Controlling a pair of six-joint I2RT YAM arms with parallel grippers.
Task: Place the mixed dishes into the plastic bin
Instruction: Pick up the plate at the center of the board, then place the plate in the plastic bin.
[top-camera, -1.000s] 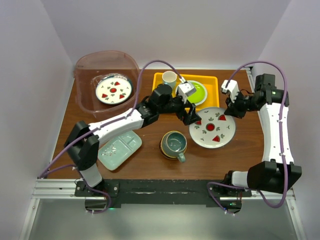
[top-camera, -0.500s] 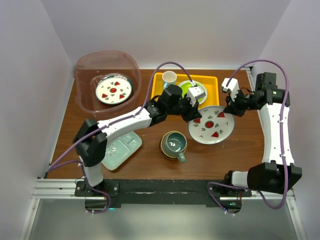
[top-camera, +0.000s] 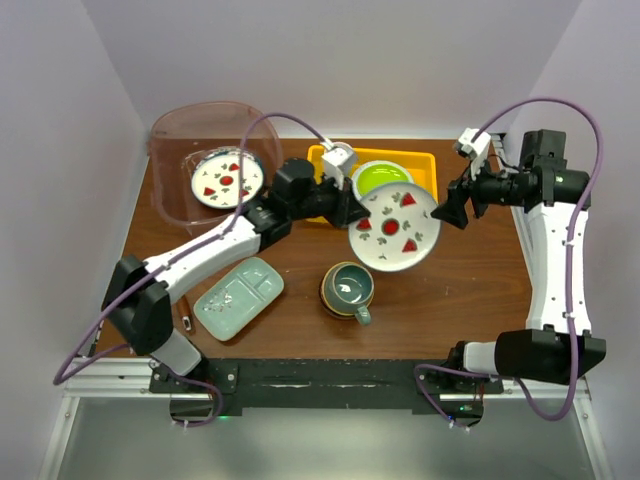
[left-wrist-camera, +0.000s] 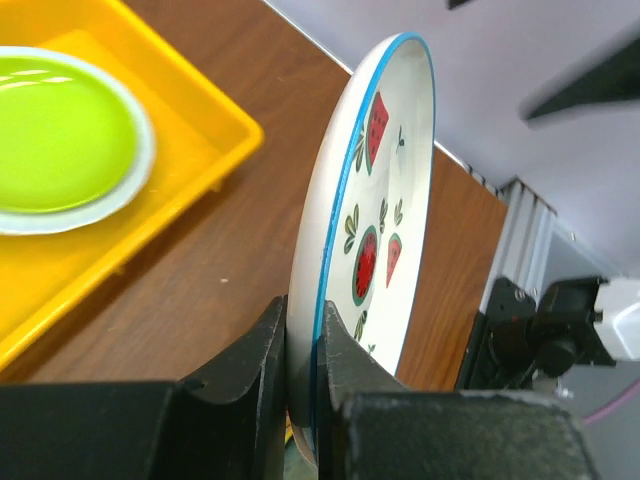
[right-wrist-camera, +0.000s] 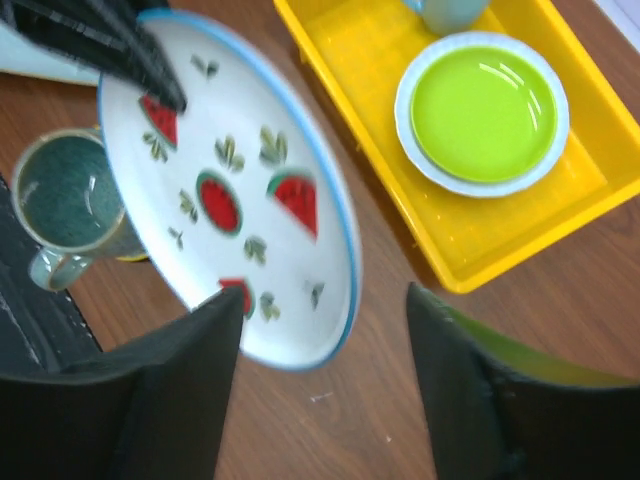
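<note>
Two white plates with blue rims, red watermelon slices and green leaf sprigs; other crockery listed after.

1. Held plate (top-camera: 393, 227). It is off the table (top-camera: 480, 290), over the wood between the yellow tray (top-camera: 425, 165) and the teal mug (top-camera: 348, 287). From the top view its far edge overlaps the tray's near wall. It is tilted, with the painted face turned up and toward the right arm. In the left wrist view it stands nearly edge-on, the rim rising from the fingers. Being round, it has no long axis.
   - Left gripper (top-camera: 349, 212): jaws pressed together on the plate's left rim, one finger on the face and one on the underside.
   - Right gripper (top-camera: 452, 208): jaws spread wide just beside the plate's right edge, with no contact seen. In the right wrist view the rim shows between the two dark fingers.

2. Second plate (top-camera: 226, 178). It lies flat and face up on the floor of the plastic bin (top-camera: 165, 135), at the table's far left.

3. Divided tray (top-camera: 238, 298). Pale green, it lies flat on the near left of the table. Its long axis runs diagonally from near left to far right.

4. Teal mug. It stands upright, mouth up, in a striped bowl (top-camera: 328, 297), with the handle pointing toward the near edge and slightly right.

5. Lime-green plate (top-camera: 380, 178). It lies flat in the yellow tray, partly behind the held plate.
</note>
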